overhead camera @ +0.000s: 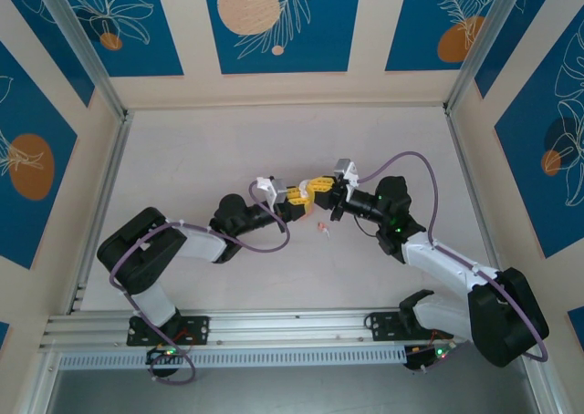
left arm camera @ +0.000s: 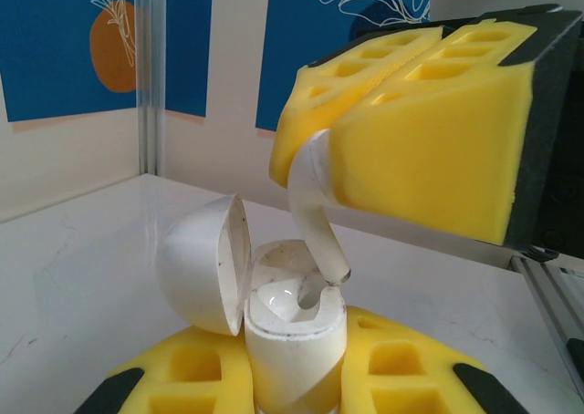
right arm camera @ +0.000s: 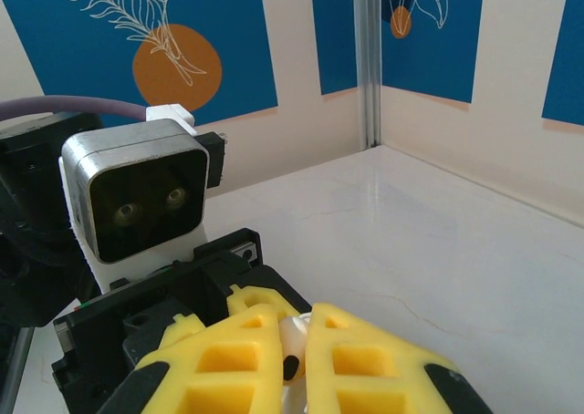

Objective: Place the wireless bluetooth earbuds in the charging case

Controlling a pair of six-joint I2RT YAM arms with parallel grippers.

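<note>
Top external view: the two arms meet near the middle of the table [overhead camera: 182,159]. The left claw [overhead camera: 299,195] and the right claw [overhead camera: 319,184] are tip to tip, almost touching. Another earbud [overhead camera: 321,228], tiny and pink, lies on the table just in front of them, with nothing holding it. Left wrist view: the left claw [left arm camera: 297,377] is closed on the charging case [left arm camera: 292,332], one yellow pad on each side, and holds it upright. The case's lid [left arm camera: 205,263] is swung open to the left (the case looks whitish here). The right claw [left arm camera: 319,131] comes down from the upper right, pinched shut on the earbud [left arm camera: 315,213]. The earbud's stem points down, and its low end is right at the rim of the case's open top. Right wrist view: the right claw [right arm camera: 294,341] is almost fully closed, with the pale earbud [right arm camera: 292,334] squeezed between its yellow pads. The left arm's camera box [right arm camera: 137,200] is close behind.
</note>
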